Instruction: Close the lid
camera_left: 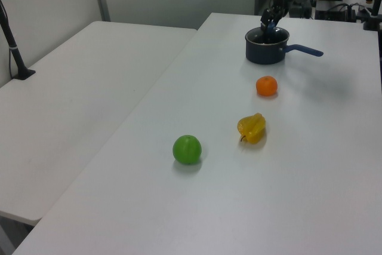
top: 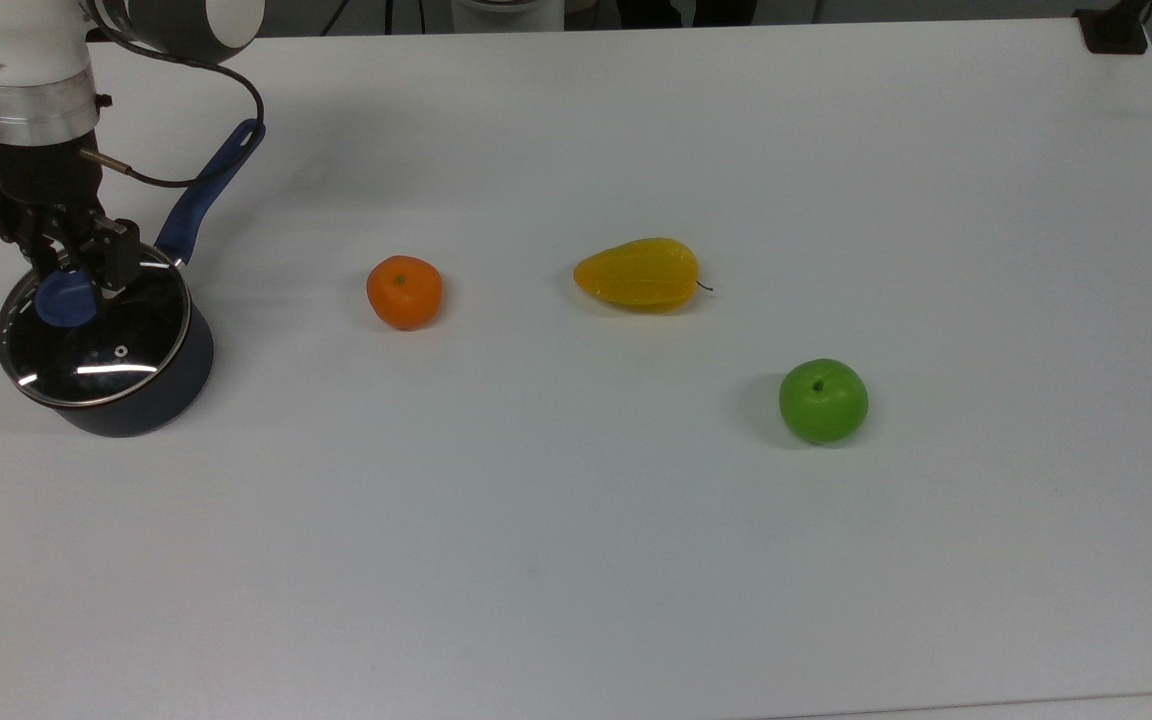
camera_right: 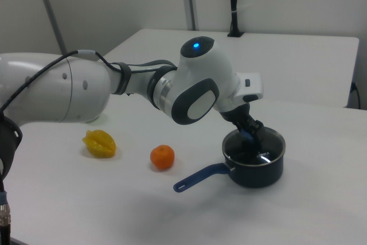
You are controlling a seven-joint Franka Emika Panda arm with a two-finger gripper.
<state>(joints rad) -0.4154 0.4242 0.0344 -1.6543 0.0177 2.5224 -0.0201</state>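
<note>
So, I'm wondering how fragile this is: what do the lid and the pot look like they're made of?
The lid looks like clear glass in a thin shiny metal rim: the dark inside shows through it and light streaks glint on it. Its blue knob looks matte, perhaps plastic. The pot is dark navy with a soft sheen, probably coated metal; its blue handle may be plastic.

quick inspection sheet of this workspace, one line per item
surface: white table, bare apart from the items below
job's things: lid sits level on the dark blue saucepan, blue knob up; pan handle points toward the top view's upper right
clutter: orange, yellow star-shaped fruit, green apple, all apart from the pan
grippers: gripper right at the knob, a finger on each side
cables: black cable loops from the wrist over the pan handle
surroundings: second white table alongside, black post on it
</note>
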